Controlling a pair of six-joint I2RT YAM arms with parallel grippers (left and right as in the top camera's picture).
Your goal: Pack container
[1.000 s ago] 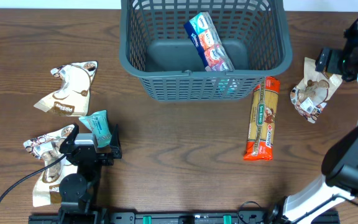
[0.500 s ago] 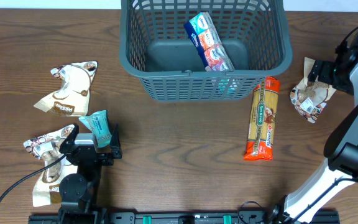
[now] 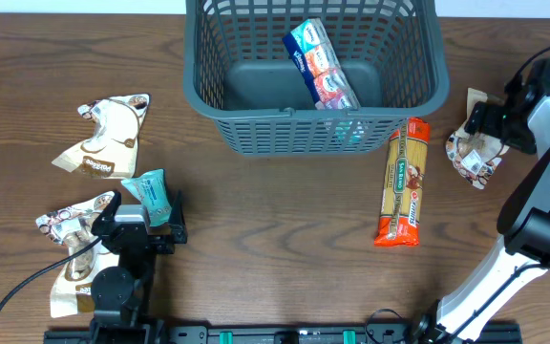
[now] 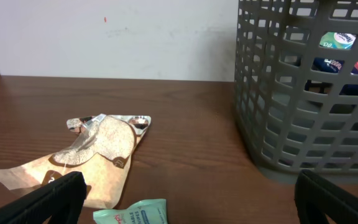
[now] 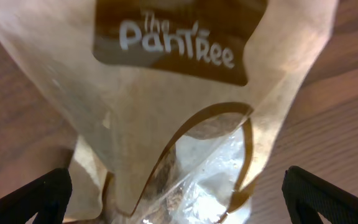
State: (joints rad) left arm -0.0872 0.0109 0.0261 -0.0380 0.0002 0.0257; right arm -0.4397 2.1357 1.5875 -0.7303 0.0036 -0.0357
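**Both pincers released; container top centre with one pack inside**

Overhead view, left to right. At far left, mid-height, a tan-and-white pouch (image 3: 108,137) lies flat on the wood surface (image 3: 275,220). It has a brown label whose text is too small to read. At lower left a second pouch (image 3: 65,239) of the same look is partly under the left arm. Just right of it is a teal packet (image 3: 151,194) with white print. In the left wrist view its lettering (image 4: 132,214) is cut off by the bottom edge and not legible.

The left pincer (image 3: 143,225) is at lower left, released and spread wide, held well above the surface, with the teal packet beyond and below its fingers. In the left wrist view the fingers sit in the two bottom corners.

The container (image 3: 313,115) stands on the surface at top centre, its far side cut by the frame edge, well apart from the left pincer. In the left wrist view it fills the right side (image 4: 291,106). Inside, a blue, white and orange multi-pack (image 3: 321,65) lies diagonally near the middle, its brand print blurred. A teal patch (image 3: 349,129) shows through the front lattice.

Right of centre a spaghetti pack (image 3: 404,182) lies lengthwise, its top end just beside the container's lower right corner. Its ends are orange-red and its label reads "San Remo".

At the right edge is a third pouch (image 3: 471,148) with the right pincer (image 3: 493,124) over its upper right part. In the right wrist view this pouch (image 5: 185,124) fills the frame, with "The Pantree" in white on a brown panel and a clear window below. The right pincer (image 5: 182,199) is released, its fingers in the bottom corners with the pouch between them, not clamped.
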